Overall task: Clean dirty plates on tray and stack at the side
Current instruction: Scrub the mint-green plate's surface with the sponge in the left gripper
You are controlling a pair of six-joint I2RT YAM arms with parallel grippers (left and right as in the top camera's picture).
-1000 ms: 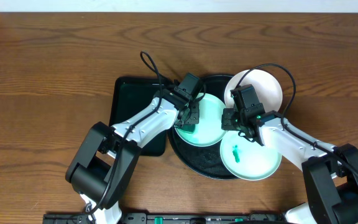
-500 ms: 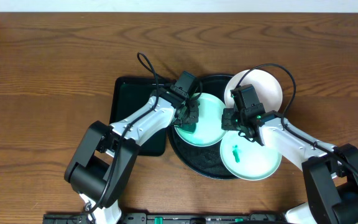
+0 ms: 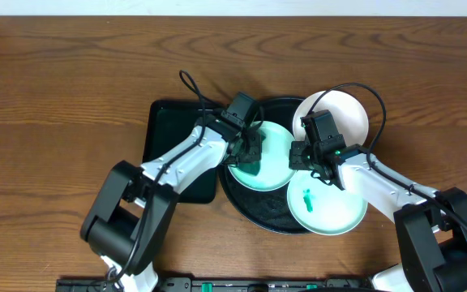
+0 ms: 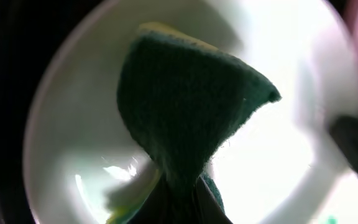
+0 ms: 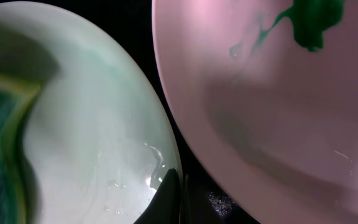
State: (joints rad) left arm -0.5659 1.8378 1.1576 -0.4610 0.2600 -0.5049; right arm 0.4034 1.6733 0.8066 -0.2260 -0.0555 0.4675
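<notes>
Black rectangular tray beside round tray

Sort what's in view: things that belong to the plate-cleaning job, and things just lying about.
Belongs to the job:
round black tray
mint plate under the sponge
white plate with the green smear
white plate
green sponge, gripped by the left end effector

Just lying about:
black rectangular tray
wooden table

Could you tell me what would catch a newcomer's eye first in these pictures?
The green sponge, pinched in the left claw, sits on the mint plate in the round black tray. Beside it, the near plate carries a bright green smear.
</notes>
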